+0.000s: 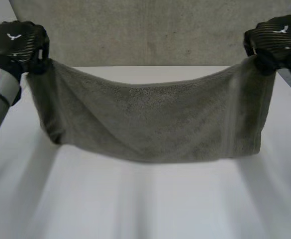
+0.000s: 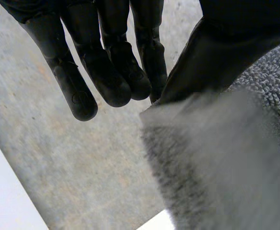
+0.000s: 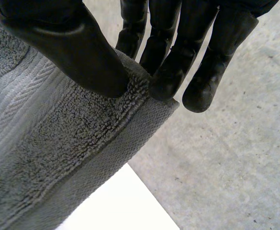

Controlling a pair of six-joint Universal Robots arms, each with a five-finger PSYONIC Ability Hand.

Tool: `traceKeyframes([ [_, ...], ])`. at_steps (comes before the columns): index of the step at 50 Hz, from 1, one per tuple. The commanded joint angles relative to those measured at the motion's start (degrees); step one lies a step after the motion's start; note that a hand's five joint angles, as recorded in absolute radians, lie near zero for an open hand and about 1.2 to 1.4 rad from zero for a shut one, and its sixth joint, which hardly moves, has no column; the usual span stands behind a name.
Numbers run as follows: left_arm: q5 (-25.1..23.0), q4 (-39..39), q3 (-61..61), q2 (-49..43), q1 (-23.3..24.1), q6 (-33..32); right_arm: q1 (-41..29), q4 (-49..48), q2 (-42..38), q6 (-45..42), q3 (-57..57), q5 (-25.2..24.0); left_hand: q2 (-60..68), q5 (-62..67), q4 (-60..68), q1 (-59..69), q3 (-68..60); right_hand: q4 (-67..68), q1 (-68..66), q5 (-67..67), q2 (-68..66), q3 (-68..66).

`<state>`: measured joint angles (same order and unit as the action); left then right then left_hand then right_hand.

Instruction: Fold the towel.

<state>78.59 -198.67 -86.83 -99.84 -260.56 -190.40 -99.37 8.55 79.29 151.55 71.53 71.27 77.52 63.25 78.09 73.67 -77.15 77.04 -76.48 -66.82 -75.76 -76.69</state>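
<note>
Grey terry towel (image 1: pixel 150 124) hangs spread wide over the white table (image 1: pixel 145 204), held up by its two top corners. Its upper edge sags in the middle; whether its lower edge touches the tabletop cannot be told. The left hand (image 1: pixel 21 42) pinches the towel's left top corner: in the left wrist view the thumb (image 2: pixel 211 62) presses the cloth against one finger, while the other fingers (image 2: pixel 101 72) are straight and free. The right hand (image 1: pixel 277 40) pinches the right top corner, beside the woven band, between thumb (image 3: pixel 77 52) and fingers (image 3: pixel 171 76). Beyond the table is a rough grey surface (image 1: pixel 150 30).
</note>
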Motion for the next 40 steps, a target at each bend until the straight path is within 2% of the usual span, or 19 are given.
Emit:
traceKeyframes([
  [1,0.9,0.5,16.9,-10.2,1.2,0.4,-4.9,0.5,-11.7,-1.8,-19.0,11.5,2.5,6.7,1.9,6.3,-2.9,3.0,-3.5,-3.2,-4.2,-3.3],
  [4,1.1,0.6,20.4,-10.1,1.9,1.0,-5.4,0.4,-11.7,-0.7,-25.2,14.0,2.5,6.7,1.9,6.3,-2.9,3.0,-3.5,-3.2,-4.2,-3.3],
  [9,3.3,0.7,29.2,-8.2,3.8,7.0,-5.3,2.4,-10.7,1.4,-31.3,14.0,2.5,6.7,1.9,6.3,-2.9,3.0,-3.5,-3.2,-4.2,-3.3],
  [14,3.1,1.9,28.0,-5.7,3.6,10.1,-4.9,8.1,-10.4,1.5,-31.8,11.0,2.5,6.7,1.9,6.3,-2.9,3.0,-3.5,-3.2,-4.2,-3.3],
  [19,2.6,3.3,23.5,-5.3,3.3,10.1,-4.5,12.4,-10.2,0.7,-27.1,9.2,2.5,6.7,1.9,6.3,-2.9,3.0,-3.5,-3.2,-4.2,-3.3],
  [21,0.6,4.0,15.7,-5.2,2.6,10.0,-4.4,12.6,-10.0,0.1,-24.3,8.8,2.5,6.7,1.9,6.3,-2.9,3.0,-3.5,-3.2,-4.2,-3.3],
  [22,0.6,4.0,15.6,-5.2,2.6,10.0,-4.3,12.5,-9.9,-0.8,-21.5,8.2,2.5,6.7,1.9,6.3,-2.9,3.0,-3.5,-3.2,-4.2,-3.3],
  [24,-3.2,3.9,8.0,-4.9,0.9,9.9,-3.8,12.5,-9.7,-1.8,-18.5,7.2,2.5,6.7,1.9,6.3,-2.9,3.0,-3.5,-3.2,-4.2,-3.3],
  [26,-3.2,3.9,8.0,-4.9,0.9,9.9,-2.8,12.6,-8.2,-3.4,-11.4,5.4,2.5,6.7,1.9,6.3,-2.9,3.0,-3.5,-3.2,-4.2,-3.3],
  [28,-8.3,3.7,-1.2,-1.8,-2.2,9.9,-2.4,12.6,-6.3,-4.1,-7.7,4.4,2.5,6.7,1.9,6.3,-2.9,3.0,-3.5,-3.2,-4.2,-3.3],
  [29,-8.3,3.7,-1.2,-1.8,-2.2,9.9,-2.4,12.6,-6.3,-4.1,-7.6,4.4,2.5,6.7,1.9,6.3,-2.9,3.0,-3.5,-3.2,-4.2,-3.3],
  [31,-12.0,3.6,-8.4,1.8,-4.4,9.3,-0.6,12.9,-1.7,-6.0,-0.5,1.8,2.5,6.7,1.9,6.3,-2.9,3.0,-3.5,-3.2,-4.2,-3.3],
  [32,-12.0,3.5,-8.4,1.8,-4.4,9.3,-0.6,12.9,-1.7,-6.0,-0.5,1.8,2.5,6.7,1.9,6.3,-2.9,3.0,-3.5,-3.2,-4.2,-3.3],
  [34,-13.6,3.5,-11.7,4.0,-5.1,8.8,2.2,13.3,3.6,-7.8,6.1,-1.4,2.5,6.7,1.9,6.3,-2.9,3.0,-3.5,-3.2,-4.2,-3.3],
  [36,-16.4,3.5,-17.1,10.0,-6.4,7.9,3.5,13.3,6.9,-8.3,8.6,-2.9,2.5,6.7,1.9,6.3,-2.9,3.0,-3.5,-3.2,-4.2,-3.3],
  [37,-16.5,3.5,-17.1,10.0,-6.4,7.9,5.0,13.3,10.2,-8.5,10.7,-4.6,2.5,6.7,1.9,6.3,-2.9,3.0,-3.5,-3.2,-4.2,-3.3],
  [39,-18.6,3.6,-20.1,15.7,-8.5,8.2,6.8,13.4,13.5,-8.6,12.2,-6.0,2.5,6.7,1.9,6.3,-2.9,3.0,-3.5,-3.2,-4.2,-3.3],
  [40,-18.7,3.6,-20.1,15.7,-8.6,8.2,6.8,13.4,13.5,-8.6,12.2,-6.1,2.5,6.7,1.9,6.3,-2.9,3.0,-3.5,-3.2,-4.2,-3.3],
])
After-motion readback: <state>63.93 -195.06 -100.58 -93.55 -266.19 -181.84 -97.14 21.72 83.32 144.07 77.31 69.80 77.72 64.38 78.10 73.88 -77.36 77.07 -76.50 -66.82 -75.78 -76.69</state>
